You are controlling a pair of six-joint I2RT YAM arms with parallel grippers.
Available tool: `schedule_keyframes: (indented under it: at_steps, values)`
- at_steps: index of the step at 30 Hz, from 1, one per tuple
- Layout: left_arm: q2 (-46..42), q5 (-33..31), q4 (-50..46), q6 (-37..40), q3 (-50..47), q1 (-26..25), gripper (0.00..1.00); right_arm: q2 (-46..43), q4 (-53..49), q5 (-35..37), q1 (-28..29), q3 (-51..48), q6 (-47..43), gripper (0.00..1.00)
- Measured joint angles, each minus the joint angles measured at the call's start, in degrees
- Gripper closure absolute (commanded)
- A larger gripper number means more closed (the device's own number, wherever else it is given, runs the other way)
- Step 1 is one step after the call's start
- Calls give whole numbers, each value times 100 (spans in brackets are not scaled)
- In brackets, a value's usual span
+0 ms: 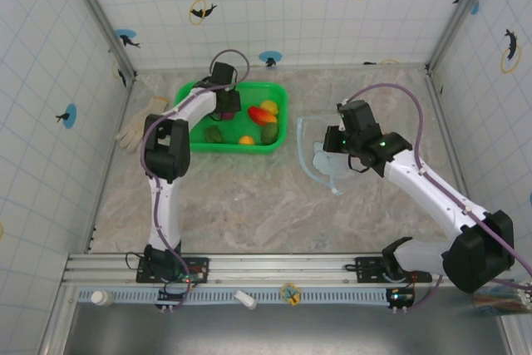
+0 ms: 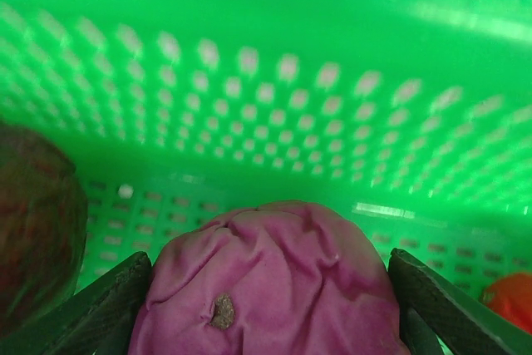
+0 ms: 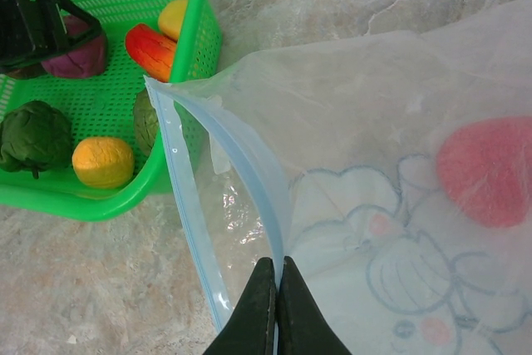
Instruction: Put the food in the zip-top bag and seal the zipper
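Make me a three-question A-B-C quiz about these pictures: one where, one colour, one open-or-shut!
1. Where is the purple toy food? A. in the basket B. on a plate C. in a cup
2. What colour is the basket? A. blue B. green C. white
3. How is the bag's top? A. open B. zipped shut C. knotted
Answers: 1 A: left gripper's fingers flank it above the basket floor. 2 B: bright green walls. 3 A: right gripper pinches one blue strip, the other bows away.
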Motion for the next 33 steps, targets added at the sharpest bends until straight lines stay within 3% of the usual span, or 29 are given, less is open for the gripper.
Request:
schedule_keyframes:
  at_steps: [5, 12, 15, 19, 22, 33]
  values:
    - [-879, 372, 24, -63, -728, -2, 48, -76, 0, 9, -4, 0, 24, 100]
    - [-3023, 1504, 704, -417, -2098, -63, 48, -208, 9, -9, -4, 0, 243, 100]
    - [-3681, 1880, 988, -564, -2450, -396, 48, -212, 57, -63, -7, 0, 468, 100]
    - [-4240, 2369, 1427, -772, -3008, -1325, 48, -212, 157, -170, -4, 0, 868, 100]
    - [-4406, 2706, 1718, -1001, -3412, -1858, 48, -214, 232, -306, -7, 0, 1211, 100]
    - [-3797, 3108, 3003, -1749, -3665, -2647, 49, -450, 341, -514, 107, 0, 1871, 100]
